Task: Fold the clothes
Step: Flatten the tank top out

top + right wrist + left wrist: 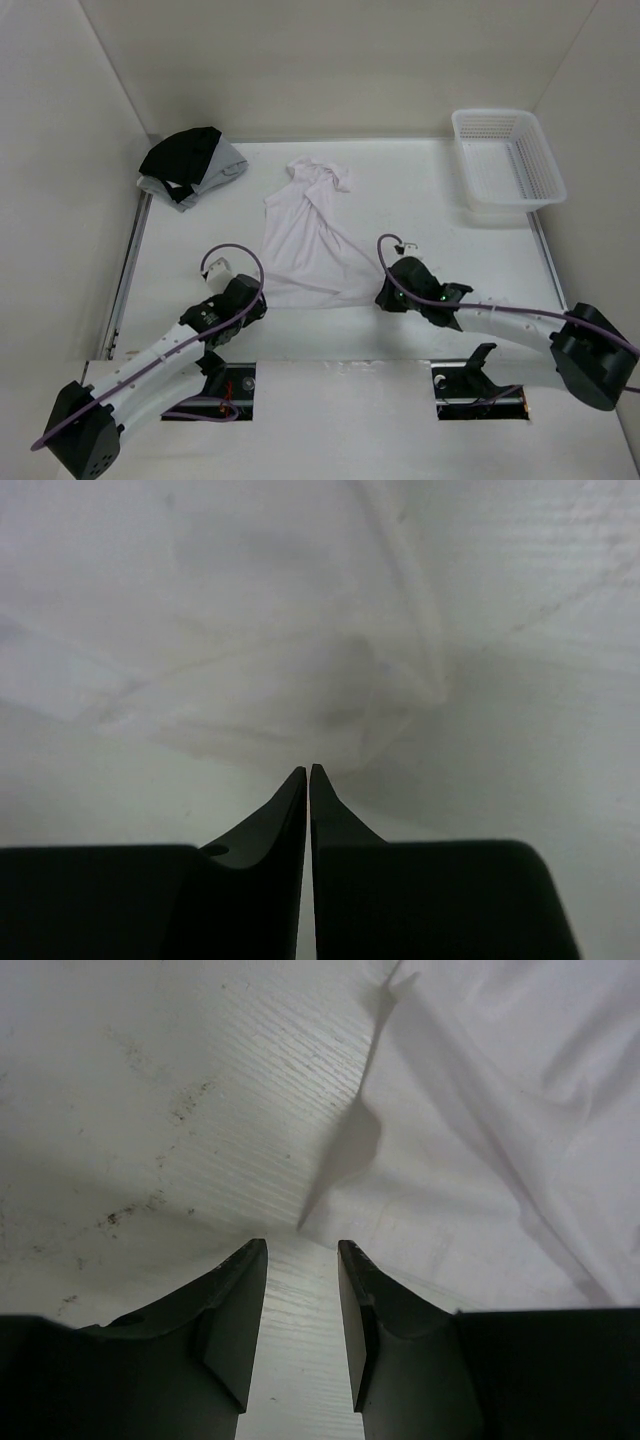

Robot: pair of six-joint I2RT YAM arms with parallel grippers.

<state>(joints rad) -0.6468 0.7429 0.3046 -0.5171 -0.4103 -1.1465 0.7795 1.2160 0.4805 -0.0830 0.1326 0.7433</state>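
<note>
T-shirt (310, 240): mid table (450, 270), rumpled, hem toward the arms.
Left end effector (300, 1250): jaws apart, hem corner just ahead, not gripped.
Right end effector (308, 772): jaws together at the opposite corner; hold on the cloth unclear.
Tip: left advances onto the corner, pinches one layer.

Robot lab test cell. White desk (200, 225) boxed in by bare white walls (330, 60), left arm (160, 355) and right arm (500, 320) bolted at near edge, purple cables (240, 250) looping off them. On desk: T-shirt (310, 240), garment bundle (190, 160), plastic basket (497, 213).
</note>
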